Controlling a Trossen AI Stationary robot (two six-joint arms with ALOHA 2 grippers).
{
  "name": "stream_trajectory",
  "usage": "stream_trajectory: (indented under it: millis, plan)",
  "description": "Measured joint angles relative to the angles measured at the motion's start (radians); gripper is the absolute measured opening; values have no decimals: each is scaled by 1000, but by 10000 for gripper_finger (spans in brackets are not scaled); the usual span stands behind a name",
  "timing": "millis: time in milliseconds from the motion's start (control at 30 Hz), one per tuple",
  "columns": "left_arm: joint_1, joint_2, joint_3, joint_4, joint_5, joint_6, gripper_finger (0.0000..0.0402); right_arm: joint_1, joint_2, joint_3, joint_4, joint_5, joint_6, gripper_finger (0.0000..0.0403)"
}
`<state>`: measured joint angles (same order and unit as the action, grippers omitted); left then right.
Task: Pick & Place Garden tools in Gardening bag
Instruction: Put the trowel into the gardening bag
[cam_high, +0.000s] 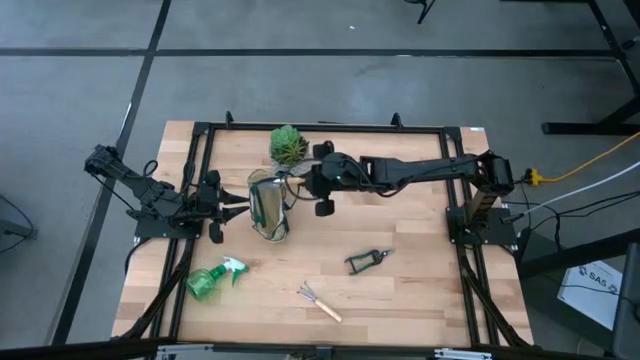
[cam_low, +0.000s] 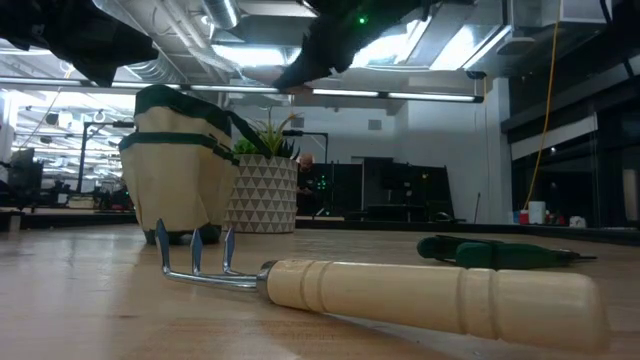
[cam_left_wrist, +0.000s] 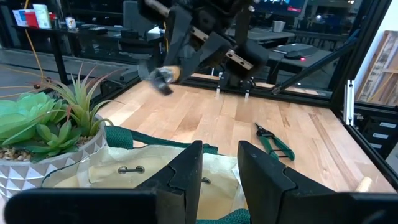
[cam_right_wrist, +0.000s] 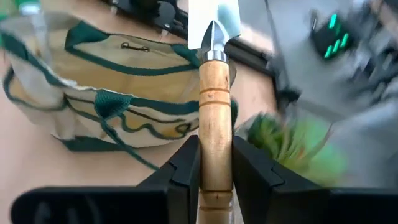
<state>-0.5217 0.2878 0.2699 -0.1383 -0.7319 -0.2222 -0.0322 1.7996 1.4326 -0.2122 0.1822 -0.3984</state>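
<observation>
The gardening bag (cam_high: 268, 206), cream canvas with green trim, stands on the table next to a potted plant (cam_high: 288, 146). My left gripper (cam_high: 236, 208) is at the bag's left rim, part open and empty. My right gripper (cam_high: 322, 192) hovers just right of the bag, shut on a wooden-handled trowel (cam_right_wrist: 214, 93) whose metal blade (cam_right_wrist: 214, 25) points at the bag's open mouth. The green-handled shears (cam_high: 368, 260), the mini rake (cam_high: 320, 300) and the green spray bottle (cam_high: 213, 279) lie flat on the near half of the table. My left gripper has nothing between its two fingers, coming level from the table's left. The gap is empty, with the bag seen beyond it. The bag stands on the table with its mouth open. My right gripper pinches the trowel's wooden handle (cam_right_wrist: 214, 140) between its two fingers, which lie along the handle. It slants down from the table's right. The trowel is lifted clear, blade forward over the bag.
The plant in its white patterned pot (cam_low: 262, 195) stands close behind the bag, beside my right gripper. A black frame (cam_high: 330, 128) runs round the table. Bare wood lies between the bag and the shears.
</observation>
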Motion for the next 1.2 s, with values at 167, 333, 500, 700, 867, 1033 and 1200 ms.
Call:
stream_trajectory:
  millis: [167, 333, 500, 700, 867, 1033, 1200]
  plan:
    - [0, 0, 0, 0, 0, 0, 98, 0, 0, 0, -72, -8, 237, 77]
    - [0, 0, 0, 0, 0, 0, 98, 8, 0, 0, -129, 18, 127, 77]
    - [0, 0, 0, 0, 0, 0, 98, 8, 0, 0, -127, 112, -77, 77]
    - [0, 0, 0, 0, 0, 0, 98, 7, 0, 0, -107, 197, -492, 77]
    - [0, 0, 0, 0, 0, 0, 98, 7, 0, -1, -86, 170, -786, 77]
    - [0, 0, 0, 0, 0, 0, 98, 10, 0, -1, 3, 130, -909, 77]
    - [0, 0, 0, 0, 0, 0, 98, 26, 0, -1, 62, 129, -933, 77]
